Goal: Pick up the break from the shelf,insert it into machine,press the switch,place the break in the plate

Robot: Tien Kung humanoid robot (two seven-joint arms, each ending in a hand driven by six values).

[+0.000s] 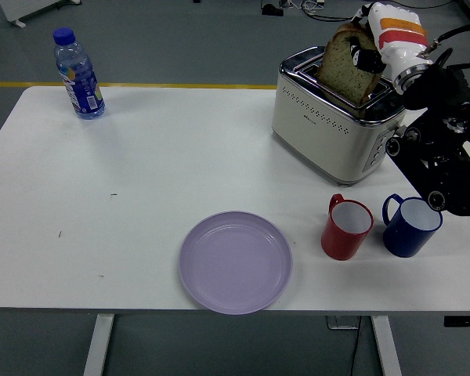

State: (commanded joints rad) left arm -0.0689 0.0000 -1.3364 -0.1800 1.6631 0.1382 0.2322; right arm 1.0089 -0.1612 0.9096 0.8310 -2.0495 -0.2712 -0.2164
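A white counter [141, 196] fills most of the view, its near edge running along the bottom. At its far right a cream and chrome toaster [337, 117] is set at an angle, its slots facing up. The black right arm [442, 149] is brought in from the right edge and bent up over the toaster, ending in the white right hand [380, 47], whose fingers are closed around a slice of brown bread [346, 66]. The slice is held upright and slightly tilted, with its lower edge sunk in the toaster's slot and most of its face above the rim. Near the counter's front edge, around the middle, a lilac plate [235, 262] is laid flat and holds nothing. Just to its right a red mug [346, 227] is stood upright, and beside that, further right, a blue mug [411, 225], the two close but apart. At the far left corner a water bottle [78, 74] with a blue cap and blue label is stood upright, well apart from everything else.
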